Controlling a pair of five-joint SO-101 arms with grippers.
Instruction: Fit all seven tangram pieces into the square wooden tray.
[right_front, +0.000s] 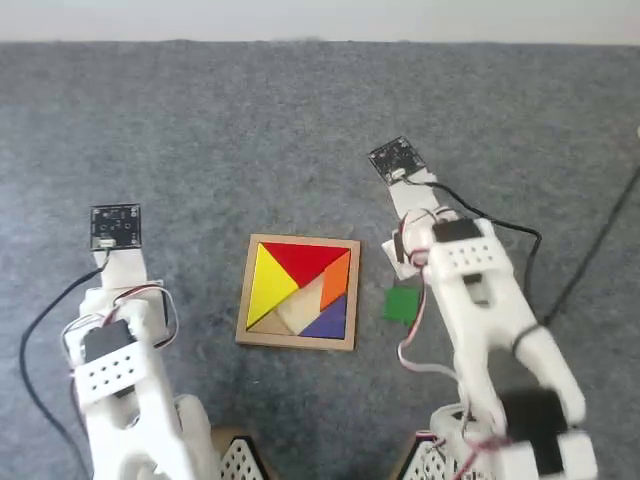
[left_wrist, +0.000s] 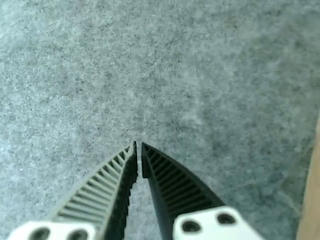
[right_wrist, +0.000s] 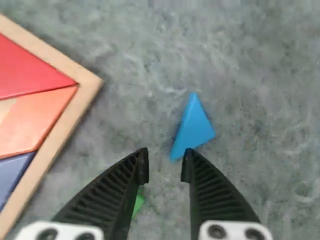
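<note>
Well, one tray (right_front: 296, 343), five fitted pieces (right_front: 270, 285), two loose pieces (right_front: 402, 303)

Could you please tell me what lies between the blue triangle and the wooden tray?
Just bare grey carpet. In the right wrist view the blue triangle lies apart from the tray, with no piece between them.
</note>
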